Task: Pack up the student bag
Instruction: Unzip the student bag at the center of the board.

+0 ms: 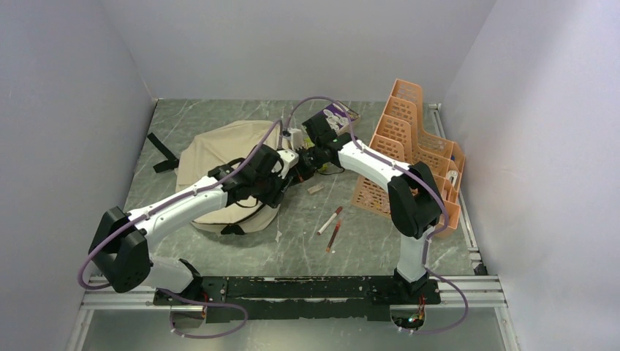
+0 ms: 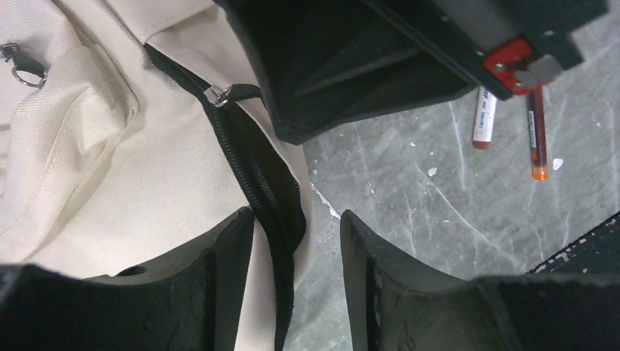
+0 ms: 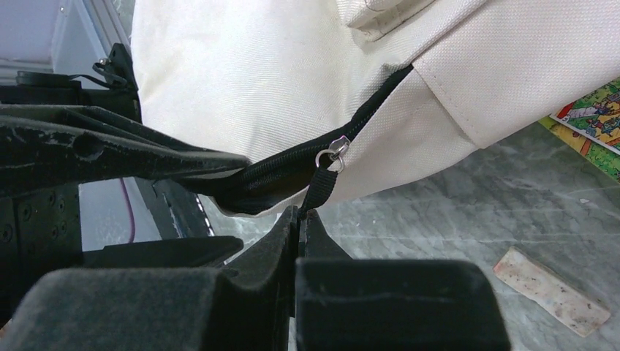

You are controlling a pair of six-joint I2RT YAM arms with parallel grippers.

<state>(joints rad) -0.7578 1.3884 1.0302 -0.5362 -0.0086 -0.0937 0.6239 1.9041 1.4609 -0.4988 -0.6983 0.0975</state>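
- The right claw (image 3: 300,219) is clenched on the black zipper pull (image 3: 319,191) of the student bag (image 3: 256,88). The pull hangs straight down from the slider into the pinched tips.
- What matters is the zipper line (image 2: 256,175). From the right wrist it runs from the slider up and right along the bag's edge, and down and left toward the other arm. The stretch on the left-arm side looks parted, so I'd guess the pull has to follow that line away from the left arm.
- The left claw (image 2: 296,241) is released, with its jaws standing apart astride the zipper edge. It doesn't look like it's pinching the fabric, but the angle's poor so I wouldn't swear to it.
- Both arms are right at the bag's right-hand edge, and only the right one has the pull.
- The bag lies flat on the grey marbled surface (image 1: 292,248), left of centre.
- Two pens (image 1: 330,219) lie nearby, an orange organizer (image 1: 409,146) sits on the right, and a comic book (image 3: 588,117) is just beside the bag.
- Plain white walls (image 1: 292,44) box it in on three sides, so there's not much room.
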